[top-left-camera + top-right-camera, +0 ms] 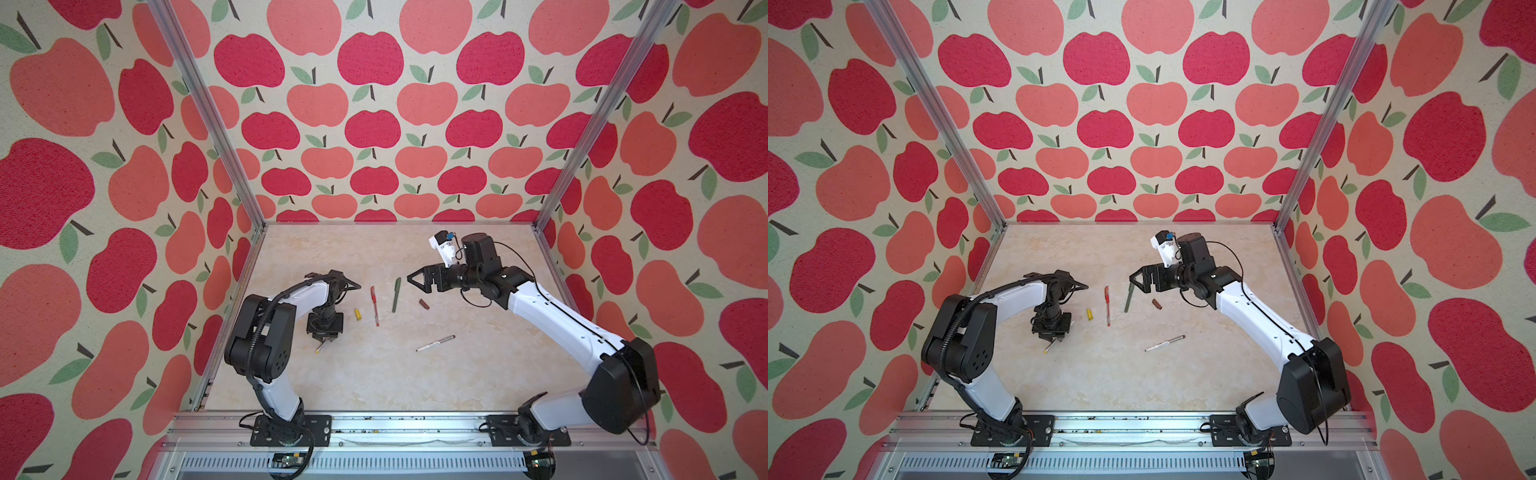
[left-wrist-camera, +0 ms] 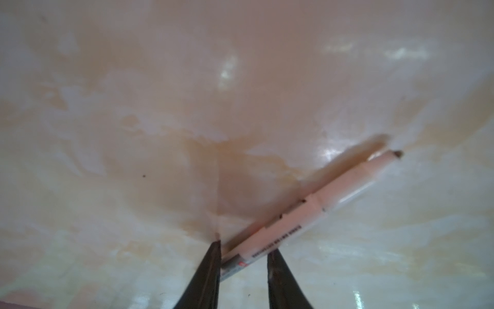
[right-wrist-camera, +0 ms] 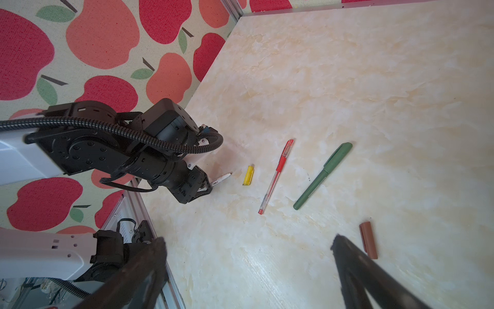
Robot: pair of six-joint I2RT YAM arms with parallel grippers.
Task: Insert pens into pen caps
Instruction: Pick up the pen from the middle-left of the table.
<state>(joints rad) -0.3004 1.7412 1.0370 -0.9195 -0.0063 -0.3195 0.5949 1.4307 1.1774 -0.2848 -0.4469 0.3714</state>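
Observation:
My left gripper (image 1: 325, 338) (image 2: 243, 250) points down at the table, closing on the white yellow-tipped pen (image 1: 318, 349) (image 2: 315, 206), which lies slanted between both fingers. The yellow cap (image 1: 357, 314) (image 3: 248, 175) lies just to its right. Further right lie a red pen (image 1: 375, 305) (image 3: 276, 174) and a dark green pen (image 1: 395, 296) (image 3: 320, 178), each with its cap on. My right gripper (image 1: 411, 278) (image 3: 248, 240) hovers open and empty above the table, near the green pen's far end. The maroon cap (image 1: 424, 304) (image 3: 368, 240) lies beside it. The white brown-tipped pen (image 1: 435, 343) lies nearer the front.
The marble-patterned table (image 1: 374, 382) is walled on three sides by apple-print panels with aluminium posts (image 1: 540, 226) at the back corners. Both arm bases are bolted to the front rail (image 1: 395, 428).

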